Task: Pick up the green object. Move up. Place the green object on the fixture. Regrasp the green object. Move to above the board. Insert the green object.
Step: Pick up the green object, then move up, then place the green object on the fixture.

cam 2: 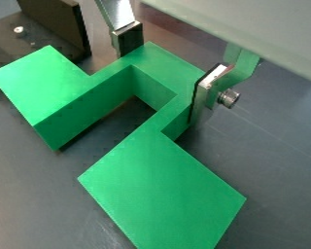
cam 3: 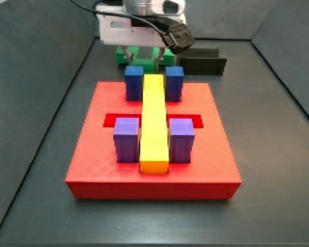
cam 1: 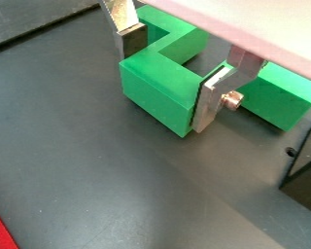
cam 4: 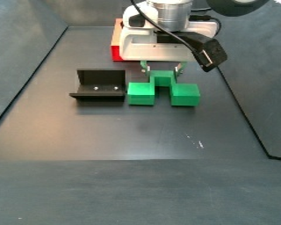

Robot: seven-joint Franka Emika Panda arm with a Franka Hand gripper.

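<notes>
Green object [cam 4: 163, 90] sits flat on the dark floor, just beside the fixture [cam 4: 96, 86] and in front of the board [cam 4: 117, 39] in a side view. In a side view from the board end it's only partly hidden — much of the green [cam 3: 147, 58] shows behind the blue pegs [cam 3: 174, 81] and the yellow bar [cam 3: 154, 121]. The board is largely covered by the gripper body where the object shows best, so only a red edge is visible.

Shape: bright green, blocky, two thick lobes joined by a narrow middle bar, with a square notch between [cam 2: 152, 92]. Matte, clean edges.

Gripper [cam 1: 173, 69] is low over the object — fingers [cam 1: 210, 98] straddle the middle bar, slightly apart, the pads at or very near its sides. Actual contact hard to confirm; the object is not lifted.
</notes>
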